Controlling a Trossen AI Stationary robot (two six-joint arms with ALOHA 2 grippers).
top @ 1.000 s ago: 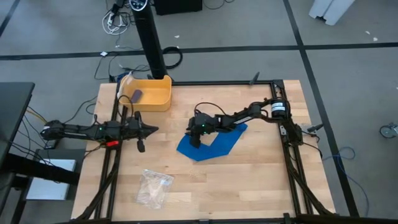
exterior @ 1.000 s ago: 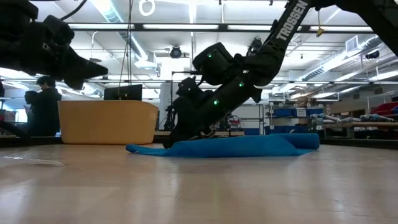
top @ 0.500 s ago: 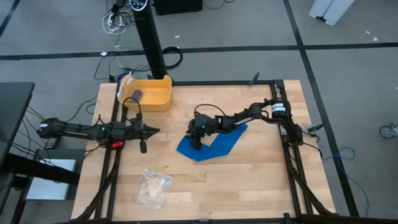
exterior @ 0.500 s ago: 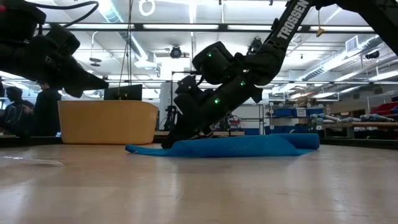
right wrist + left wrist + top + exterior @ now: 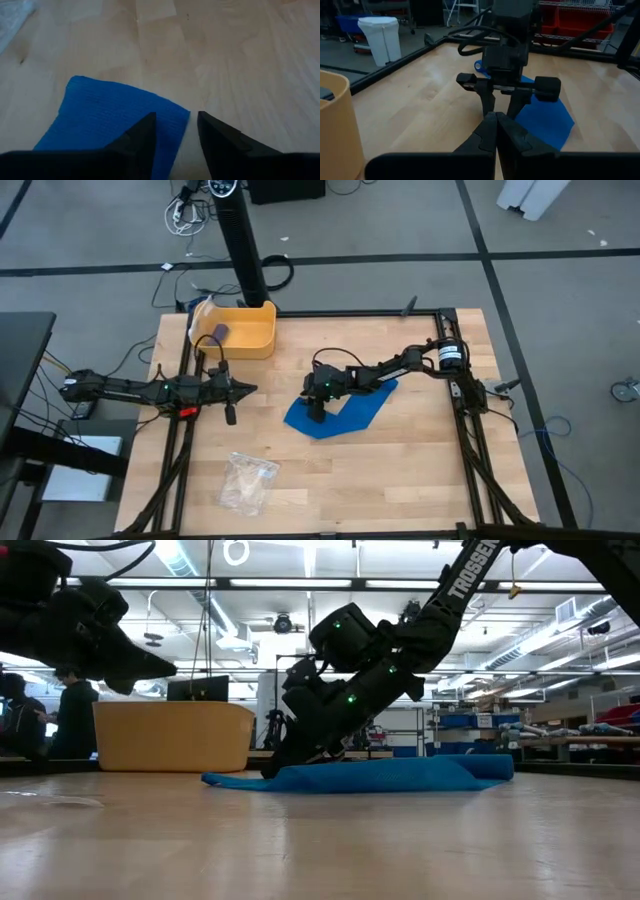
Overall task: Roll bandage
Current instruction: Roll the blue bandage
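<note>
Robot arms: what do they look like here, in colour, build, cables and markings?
Both arms are dark, slim and jointed. The right arm carries white TROSSEN lettering, small green lights and a pale band near its base. The left arm has a red spot and loose black cables. Each claw, like the left claw, has two dark tapering fingers.

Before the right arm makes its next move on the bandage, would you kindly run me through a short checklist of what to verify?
1. Right gripper is down at the bandage: ok, it sits at the strip's near-left end.
2. Right jaws open: ok, the right wrist view shows a gap, with the bandage edge under one finger.
3. Bandage gripped: not ok, nothing is pinched between the jaws.
4. Bandage rolled: not ok, it lies as a flat folded strip.
5. Left gripper clear of the work: ok, shut, hovering left of the bandage.
6. Yellow bin and plastic bag out of the way: ok.
</note>
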